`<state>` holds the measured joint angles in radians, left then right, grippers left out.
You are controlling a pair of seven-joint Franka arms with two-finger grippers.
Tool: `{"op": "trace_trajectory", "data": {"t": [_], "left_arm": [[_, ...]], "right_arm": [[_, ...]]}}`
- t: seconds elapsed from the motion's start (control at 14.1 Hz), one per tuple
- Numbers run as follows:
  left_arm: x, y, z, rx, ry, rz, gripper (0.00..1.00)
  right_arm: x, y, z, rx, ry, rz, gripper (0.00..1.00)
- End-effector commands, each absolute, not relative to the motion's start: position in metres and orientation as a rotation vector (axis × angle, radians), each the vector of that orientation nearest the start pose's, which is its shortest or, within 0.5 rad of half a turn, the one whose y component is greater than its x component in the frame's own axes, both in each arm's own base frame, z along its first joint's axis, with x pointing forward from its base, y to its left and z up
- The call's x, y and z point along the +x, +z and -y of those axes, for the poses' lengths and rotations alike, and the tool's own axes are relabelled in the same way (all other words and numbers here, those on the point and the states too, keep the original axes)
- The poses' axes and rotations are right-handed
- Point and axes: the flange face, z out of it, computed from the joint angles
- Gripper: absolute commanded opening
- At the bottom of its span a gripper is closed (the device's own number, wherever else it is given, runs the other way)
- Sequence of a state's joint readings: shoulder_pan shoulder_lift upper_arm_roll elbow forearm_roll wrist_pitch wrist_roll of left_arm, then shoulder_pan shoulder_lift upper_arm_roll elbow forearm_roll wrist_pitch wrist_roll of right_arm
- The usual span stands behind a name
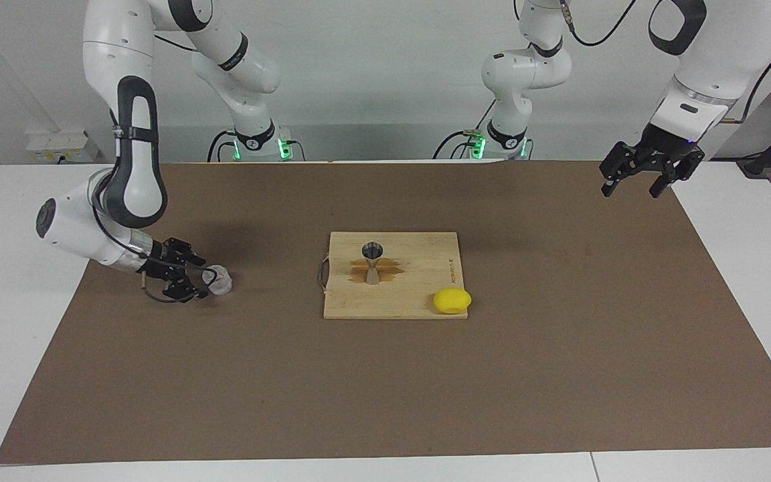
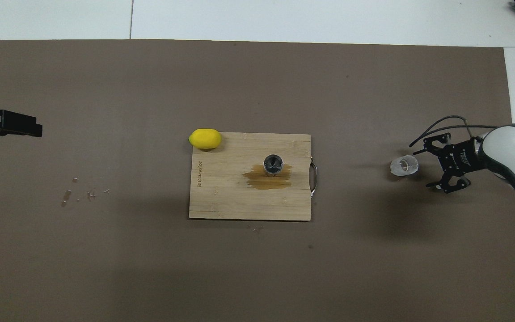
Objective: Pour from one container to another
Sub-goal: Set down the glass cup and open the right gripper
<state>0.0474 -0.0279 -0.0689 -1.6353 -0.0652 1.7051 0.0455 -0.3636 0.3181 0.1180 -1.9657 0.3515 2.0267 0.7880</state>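
Observation:
The clear textured cup [image 1: 219, 280] stands on the brown mat toward the right arm's end of the table; it also shows in the overhead view [image 2: 404, 166]. My right gripper [image 1: 193, 276] is open, low over the mat just beside the cup and apart from it, as the overhead view [image 2: 429, 168] shows. The metal hourglass jigger [image 1: 372, 262] stands upright on the wooden board [image 1: 425, 268], on a brown wet stain [image 2: 264, 180]. My left gripper [image 1: 633, 189] waits open and empty, raised over the mat's edge at the left arm's end.
A yellow lemon [image 1: 452, 300] lies at the board's corner farther from the robots, toward the left arm's end. The board [image 2: 221, 197] has a metal handle [image 2: 314, 179] on the side facing the cup. Small droplets [image 2: 74, 192] lie on the mat near the left arm's end.

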Motion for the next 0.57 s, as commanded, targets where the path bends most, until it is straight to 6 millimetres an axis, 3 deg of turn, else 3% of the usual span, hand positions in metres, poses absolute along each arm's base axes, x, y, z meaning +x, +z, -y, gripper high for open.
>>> {"op": "trace_trajectory", "data": {"t": [0.0, 0.14, 0.28, 0.5], "left_arm": [[0.554, 0.622, 0.018, -3.185, -0.147, -0.098, 1.00], [0.555, 0.621, 0.018, -3.185, -0.145, -0.098, 1.00], [0.554, 0.622, 0.018, -3.185, -0.147, -0.098, 1.00], [0.554, 0.622, 0.018, -3.185, -0.147, -0.098, 1.00]], "right_arm": [[0.567, 0.341, 0.121, -2.535, 0.322, -1.515, 0.99], [0.572, 0.362, 0.114, -2.665, 0.256, -1.315, 0.99], [0.579, 0.391, 0.093, -2.803, 0.158, -1.069, 0.99], [0.578, 0.441, 0.040, -3.018, 0.008, -0.747, 0.99]]}}
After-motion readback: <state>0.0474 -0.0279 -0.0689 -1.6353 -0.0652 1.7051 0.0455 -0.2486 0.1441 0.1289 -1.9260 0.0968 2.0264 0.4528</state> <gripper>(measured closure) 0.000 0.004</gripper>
